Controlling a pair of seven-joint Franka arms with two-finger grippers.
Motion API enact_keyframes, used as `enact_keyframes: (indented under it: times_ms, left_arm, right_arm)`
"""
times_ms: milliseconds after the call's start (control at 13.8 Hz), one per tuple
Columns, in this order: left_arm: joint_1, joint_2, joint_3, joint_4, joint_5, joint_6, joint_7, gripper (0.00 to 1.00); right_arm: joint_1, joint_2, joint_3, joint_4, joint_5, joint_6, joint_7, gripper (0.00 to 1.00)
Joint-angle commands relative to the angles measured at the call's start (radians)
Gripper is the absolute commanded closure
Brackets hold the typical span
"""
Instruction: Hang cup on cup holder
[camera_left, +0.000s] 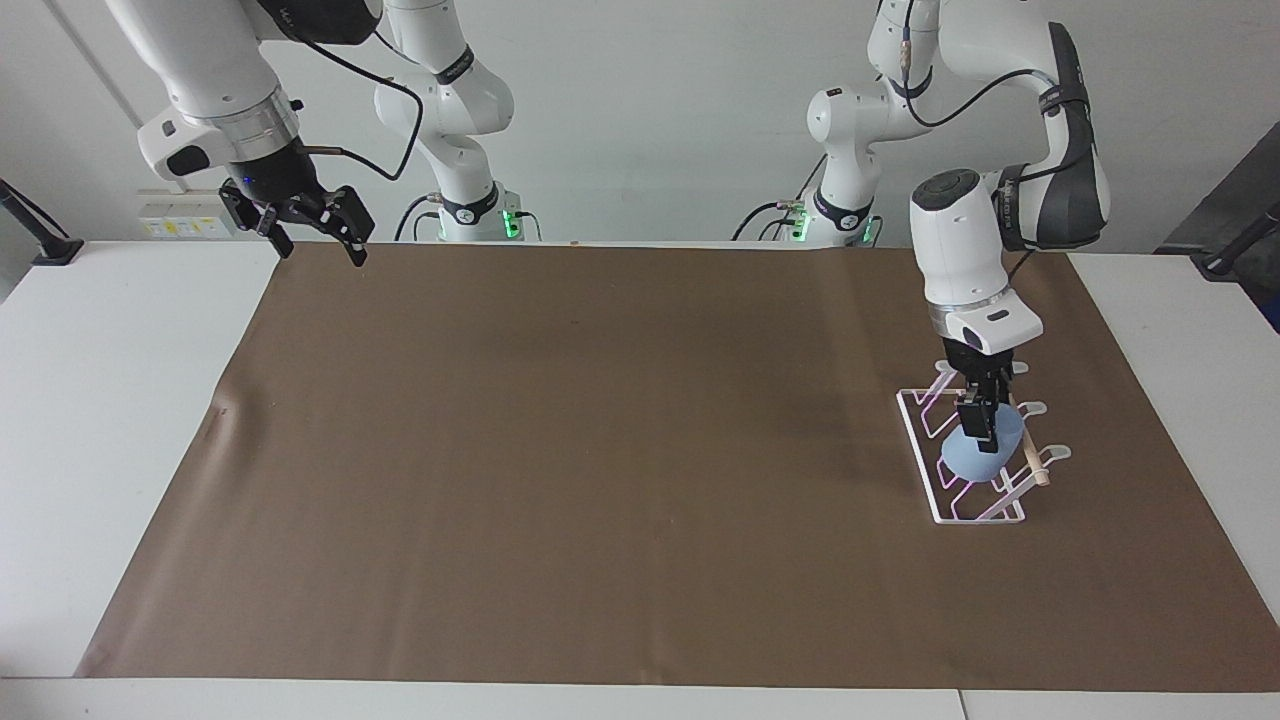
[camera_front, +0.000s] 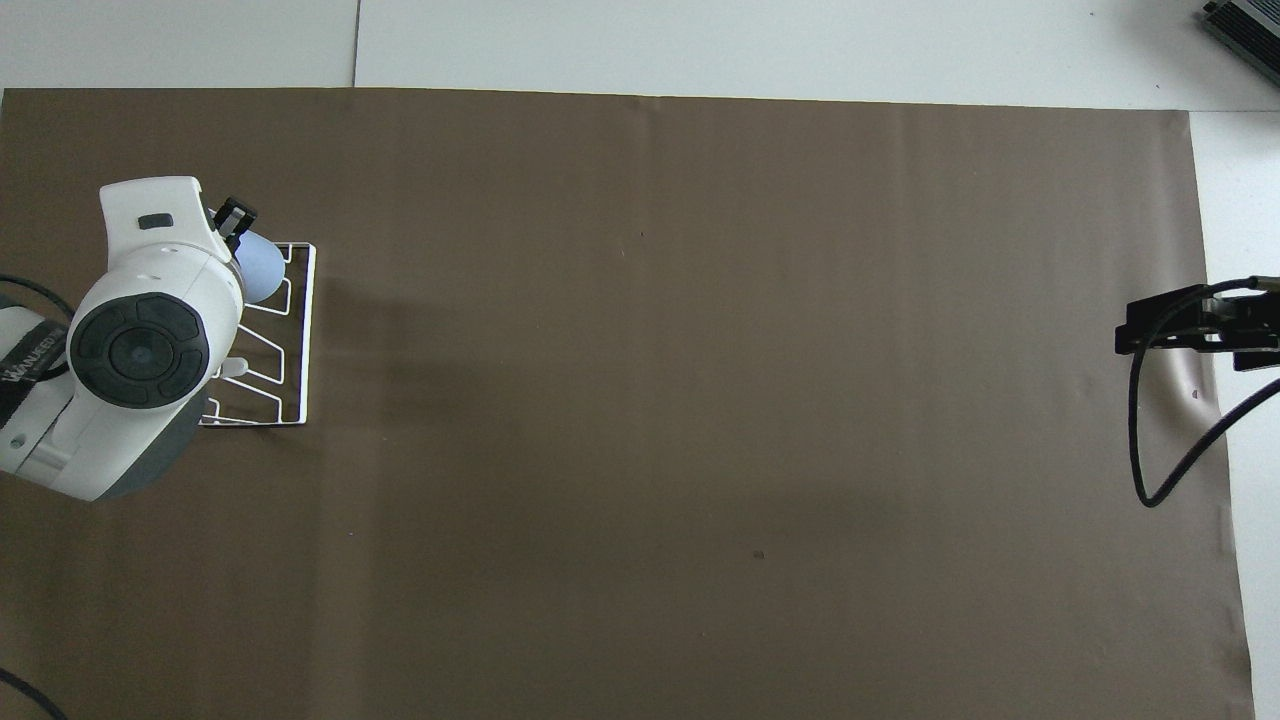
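While clamped, left tool (camera_left: 978, 428) grips cup (camera_left: 982, 455)

A brown mat (camera_left: 600, 450) covers most of the table (camera_left: 120, 420). The cup holder (camera_left: 935, 495) stands on the mat toward the left arm's end of the table. The cup (camera_left: 975, 458) sits over the holder's prongs, at the end of the rack farther from the robots. The left gripper (camera_left: 979, 425) is directly above the cup, clamped on it. The right gripper (camera_left: 310, 232) hangs over the mat's edge at the right arm's end, well apart from the rack.
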Motion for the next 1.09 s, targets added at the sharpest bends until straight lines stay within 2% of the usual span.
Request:
enact_keyframes:
  times_ms: [0, 72, 145, 290, 434, 579, 797, 941, 1014]
  left_arm:
    - [0.021, -0.031, -0.011, -0.038, -0.014, 0.022, -0.007, 0.87]
    - [0.021, -0.031, -0.008, -0.032, -0.014, 0.022, -0.007, 0.69]
    - [0.021, -0.029, -0.008, -0.028, -0.014, 0.022, -0.007, 0.55]
    - [0.021, -0.029, -0.008, -0.024, -0.014, 0.021, -0.006, 0.37]
    - [0.021, -0.028, -0.008, -0.023, -0.014, 0.021, -0.004, 0.36]
    - [0.021, -0.028, -0.007, -0.020, -0.014, 0.018, -0.001, 0.23]
    - [0.020, -0.026, -0.007, -0.012, -0.014, 0.013, 0.002, 0.21]
    - [0.018, -0.025, -0.007, -0.006, -0.014, 0.009, 0.002, 0.14]
    - [0.017, -0.026, -0.007, -0.003, -0.014, 0.003, 0.002, 0.14]
  right_arm:
    - [-0.003, -0.015, 0.003, -0.017, -0.007, 0.018, -0.022, 0.00]
    - [-0.004, -0.015, 0.003, -0.017, -0.007, 0.014, -0.024, 0.00]
    - [-0.006, -0.015, 0.003, -0.017, -0.007, 0.011, -0.025, 0.00]
    - [-0.006, -0.015, 0.003, -0.015, -0.007, 0.015, -0.025, 0.00]
    - [-0.008, -0.015, 0.003, -0.015, -0.007, 0.017, -0.029, 0.00]
    - [-0.012, -0.014, 0.003, -0.015, -0.007, 0.018, -0.030, 0.00]
    - [-0.014, -0.014, 0.003, -0.014, -0.007, 0.018, -0.030, 0.00]
    - [-0.023, -0.014, 0.004, -0.015, -0.007, 0.018, -0.032, 0.00]
    - [-0.024, -0.014, 0.004, -0.015, -0.007, 0.018, -0.032, 0.00]
